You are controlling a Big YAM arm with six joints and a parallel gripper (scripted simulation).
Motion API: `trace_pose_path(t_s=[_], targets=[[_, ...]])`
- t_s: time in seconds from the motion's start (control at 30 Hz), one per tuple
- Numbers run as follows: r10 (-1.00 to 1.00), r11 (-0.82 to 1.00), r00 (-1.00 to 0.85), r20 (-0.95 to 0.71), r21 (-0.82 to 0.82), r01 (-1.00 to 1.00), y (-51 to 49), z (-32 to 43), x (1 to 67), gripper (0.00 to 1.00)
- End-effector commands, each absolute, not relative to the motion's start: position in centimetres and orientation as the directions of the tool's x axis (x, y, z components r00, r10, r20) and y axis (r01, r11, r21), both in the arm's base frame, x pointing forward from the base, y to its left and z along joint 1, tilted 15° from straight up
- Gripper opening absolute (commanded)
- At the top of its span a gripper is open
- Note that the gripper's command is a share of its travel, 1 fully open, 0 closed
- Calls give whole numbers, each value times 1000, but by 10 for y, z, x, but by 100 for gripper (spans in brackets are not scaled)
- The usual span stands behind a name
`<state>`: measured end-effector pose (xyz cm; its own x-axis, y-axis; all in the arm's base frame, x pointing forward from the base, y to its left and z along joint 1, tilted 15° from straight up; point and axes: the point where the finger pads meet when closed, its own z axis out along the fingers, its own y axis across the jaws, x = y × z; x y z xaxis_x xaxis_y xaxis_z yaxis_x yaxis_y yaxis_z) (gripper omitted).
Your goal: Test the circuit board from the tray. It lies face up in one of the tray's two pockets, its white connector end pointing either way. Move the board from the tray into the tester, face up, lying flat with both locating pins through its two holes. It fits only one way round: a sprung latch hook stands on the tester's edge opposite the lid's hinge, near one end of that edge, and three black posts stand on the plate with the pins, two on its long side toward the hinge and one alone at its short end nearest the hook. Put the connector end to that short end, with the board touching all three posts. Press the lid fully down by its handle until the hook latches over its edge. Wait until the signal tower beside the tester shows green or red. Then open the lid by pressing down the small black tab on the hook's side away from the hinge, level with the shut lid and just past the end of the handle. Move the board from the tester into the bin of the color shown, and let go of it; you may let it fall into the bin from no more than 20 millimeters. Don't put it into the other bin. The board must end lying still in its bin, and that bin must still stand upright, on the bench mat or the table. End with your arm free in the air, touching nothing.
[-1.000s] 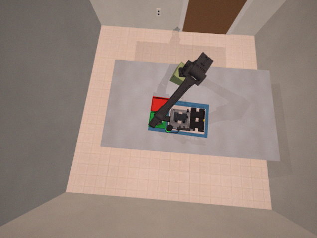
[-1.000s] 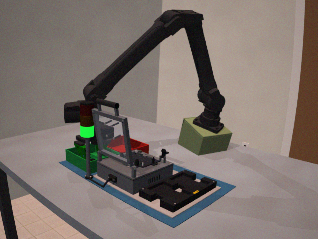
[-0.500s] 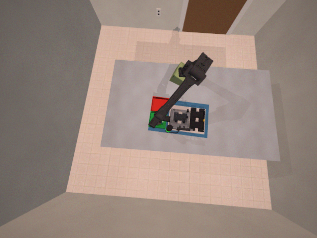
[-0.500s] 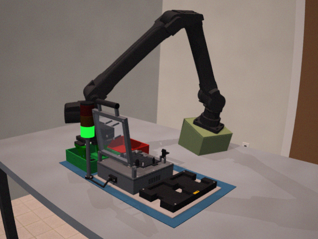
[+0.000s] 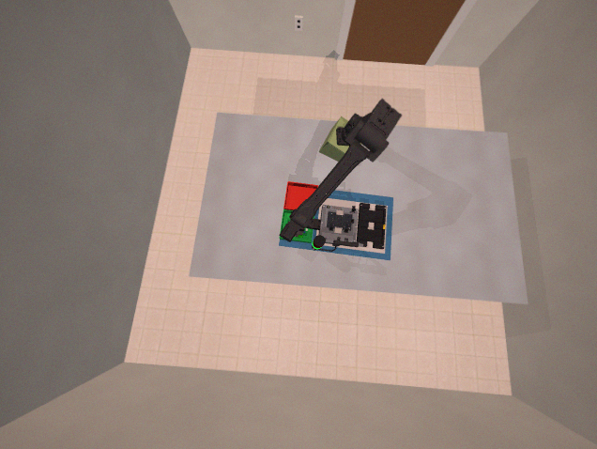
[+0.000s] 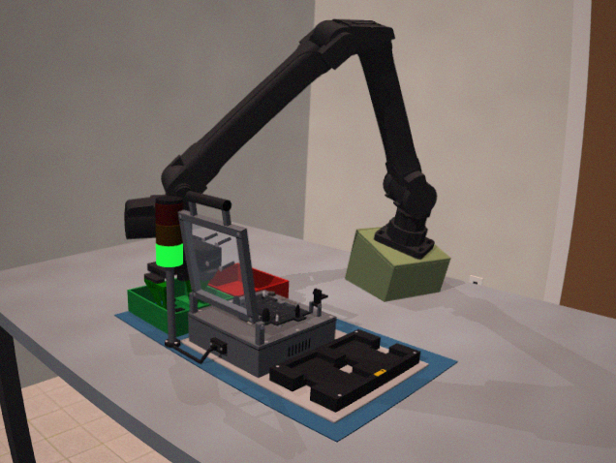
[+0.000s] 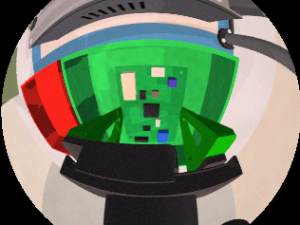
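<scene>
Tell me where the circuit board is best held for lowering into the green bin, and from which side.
By its two long edges, from above: the circuit board is thin and flat, its face crowded with parts, so only the edges give the fingers purchase. It lies in the green bin, whose open top allows a straight descent; the red bin stands beside it.

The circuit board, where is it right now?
The circuit board is lying in the green bin in the wrist view, with the red bin to its left.
</scene>
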<state>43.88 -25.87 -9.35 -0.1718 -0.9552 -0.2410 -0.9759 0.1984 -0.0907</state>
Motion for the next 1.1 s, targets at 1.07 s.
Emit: trace_pose_path(t_s=[1.07], targets=[[-957,202,-172,-235,-113,-973,-258,-89,444,72]])
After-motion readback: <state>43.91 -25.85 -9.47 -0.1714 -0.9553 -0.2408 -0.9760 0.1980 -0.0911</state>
